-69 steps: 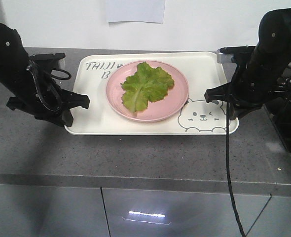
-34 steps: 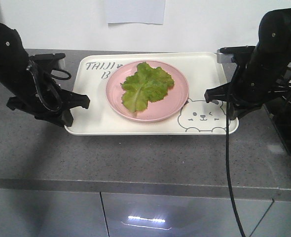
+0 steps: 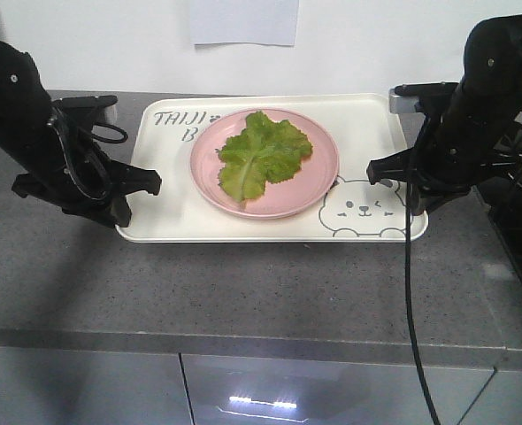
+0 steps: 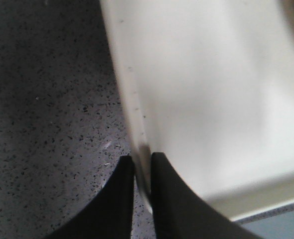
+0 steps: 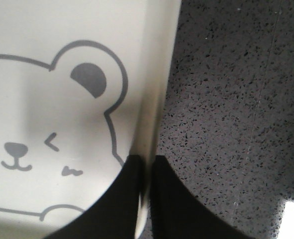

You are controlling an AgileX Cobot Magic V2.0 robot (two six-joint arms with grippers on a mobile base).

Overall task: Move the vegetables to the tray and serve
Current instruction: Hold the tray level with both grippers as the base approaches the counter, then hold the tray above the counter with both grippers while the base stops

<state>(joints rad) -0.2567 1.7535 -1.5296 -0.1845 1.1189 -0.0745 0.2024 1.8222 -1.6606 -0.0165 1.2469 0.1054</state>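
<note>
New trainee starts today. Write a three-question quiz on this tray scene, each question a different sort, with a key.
1. True or false: the lettuce leaf lies directly on the tray.
2. The left gripper is shut on: A) the tray's rim B) the pink plate C) nothing
3. Fill in: the right gripper pinches the rim beside the printed ____ face.

Key: 1 false, it lies on the plate; 2 A; 3 bear.

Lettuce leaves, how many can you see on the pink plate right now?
1. A single lettuce leaf lies in the middle of the pink plate, which sits on the tray. Another underneath can't be ruled out.
</note>
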